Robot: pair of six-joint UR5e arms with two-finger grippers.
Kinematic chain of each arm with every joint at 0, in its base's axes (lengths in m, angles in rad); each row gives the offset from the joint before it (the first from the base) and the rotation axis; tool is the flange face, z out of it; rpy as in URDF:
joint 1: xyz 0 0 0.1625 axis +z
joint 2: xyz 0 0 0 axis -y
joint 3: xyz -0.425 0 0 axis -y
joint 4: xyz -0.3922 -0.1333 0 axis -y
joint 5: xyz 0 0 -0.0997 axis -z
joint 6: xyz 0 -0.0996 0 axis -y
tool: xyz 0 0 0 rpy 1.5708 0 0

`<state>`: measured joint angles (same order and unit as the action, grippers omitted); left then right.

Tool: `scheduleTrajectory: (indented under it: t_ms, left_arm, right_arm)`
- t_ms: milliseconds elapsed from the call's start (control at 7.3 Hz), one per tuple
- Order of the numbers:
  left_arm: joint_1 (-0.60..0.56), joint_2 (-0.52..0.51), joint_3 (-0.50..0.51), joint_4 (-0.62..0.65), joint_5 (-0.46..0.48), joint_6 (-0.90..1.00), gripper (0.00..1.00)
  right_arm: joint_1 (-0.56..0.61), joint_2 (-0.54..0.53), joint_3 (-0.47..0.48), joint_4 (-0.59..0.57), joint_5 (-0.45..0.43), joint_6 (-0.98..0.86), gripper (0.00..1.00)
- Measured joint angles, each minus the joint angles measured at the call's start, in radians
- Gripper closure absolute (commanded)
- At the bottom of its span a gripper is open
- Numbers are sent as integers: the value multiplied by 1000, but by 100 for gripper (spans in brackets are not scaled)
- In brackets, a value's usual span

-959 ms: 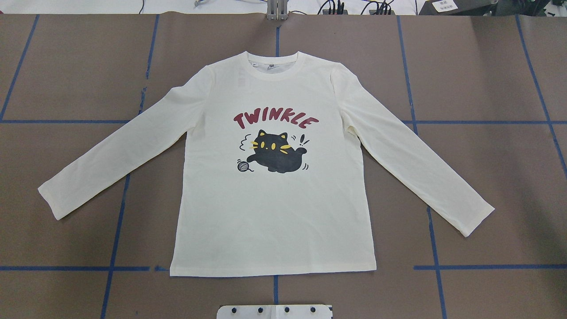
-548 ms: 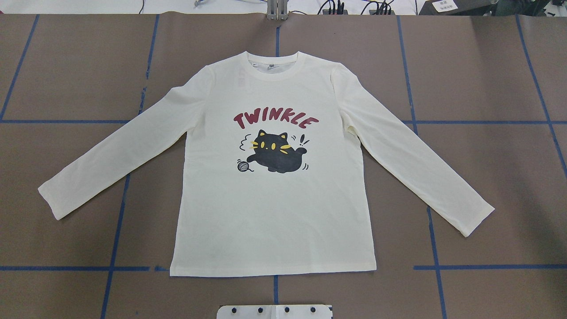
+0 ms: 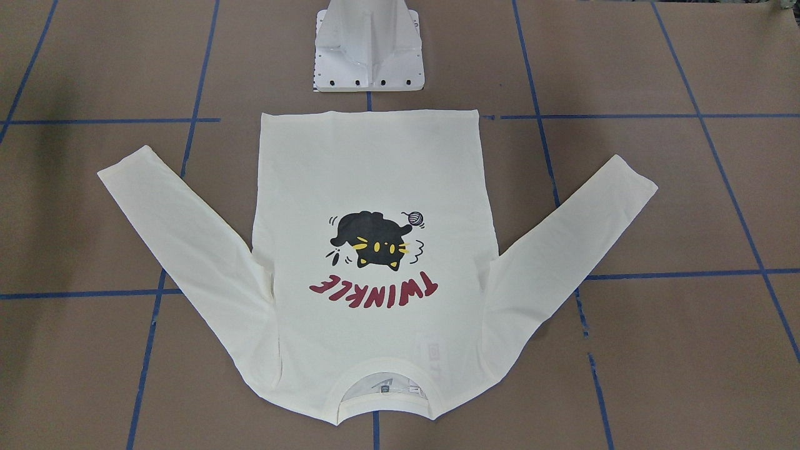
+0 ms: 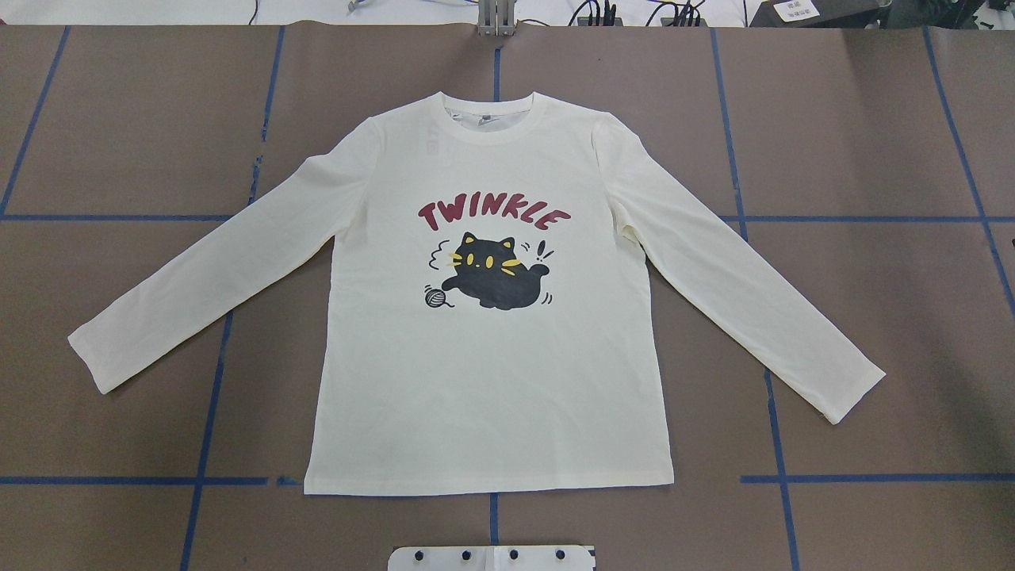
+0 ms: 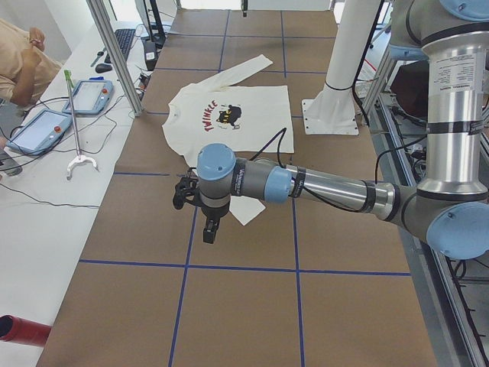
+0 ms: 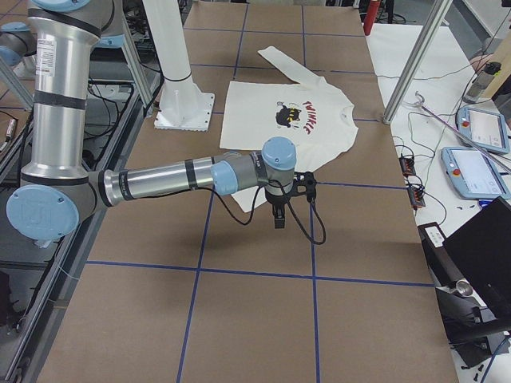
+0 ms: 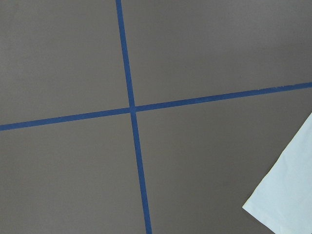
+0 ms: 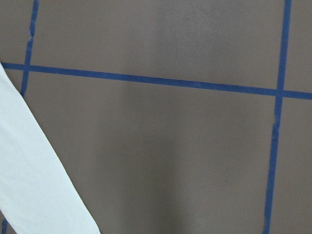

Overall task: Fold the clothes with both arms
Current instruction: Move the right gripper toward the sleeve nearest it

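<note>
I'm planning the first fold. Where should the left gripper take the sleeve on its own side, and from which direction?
Probably the cuff, from the outer side. The sleeve lies flat and slants outward, its free end near the left gripper. Nothing stands up to pinch, so slide one finger low under the cuff's edge.

- A robotics lab: jointed robot arm (image 5: 328, 187) over a table (image 4: 872, 119) gridded with blue tape (image 4: 119, 480).
- Teach pendants (image 5: 38, 130) (tablet-like, cabled) on a side bench (image 5: 30, 229).
</note>
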<state>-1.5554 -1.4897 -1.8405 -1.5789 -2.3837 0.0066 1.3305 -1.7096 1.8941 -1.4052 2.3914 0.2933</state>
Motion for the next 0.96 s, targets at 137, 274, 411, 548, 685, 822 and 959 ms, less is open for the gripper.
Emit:
scheduleTrajectory:
  t_ms: [137, 274, 411, 548, 685, 822, 959]
  left_arm:
    - [1, 4, 4, -16, -3, -2, 0]
    - [3, 6, 12, -56, -4, -5, 0]
    - [4, 10, 16, -109, -5, -7, 0]
    - [4, 12, 18, -146, -5, -7, 0]
    - [4, 13, 20, -163, -4, -7, 0]
    - [4, 13, 21, -170, -3, -7, 0]
    - [5, 13, 22, -171, -4, -8, 0]
  right_arm:
    - [-72, -8, 0, 76, -1, 87, 0]
    - [-167, -21, -1, 174, -19, 217, 0]
    - [-276, -41, -3, 300, -67, 395, 0]
    - [-368, -73, -5, 423, -117, 558, 0]
    - [-433, -110, -10, 529, -155, 684, 1]
    - [-483, -139, -18, 613, -196, 791, 3]
    - [-528, -151, -35, 666, -242, 881, 10]
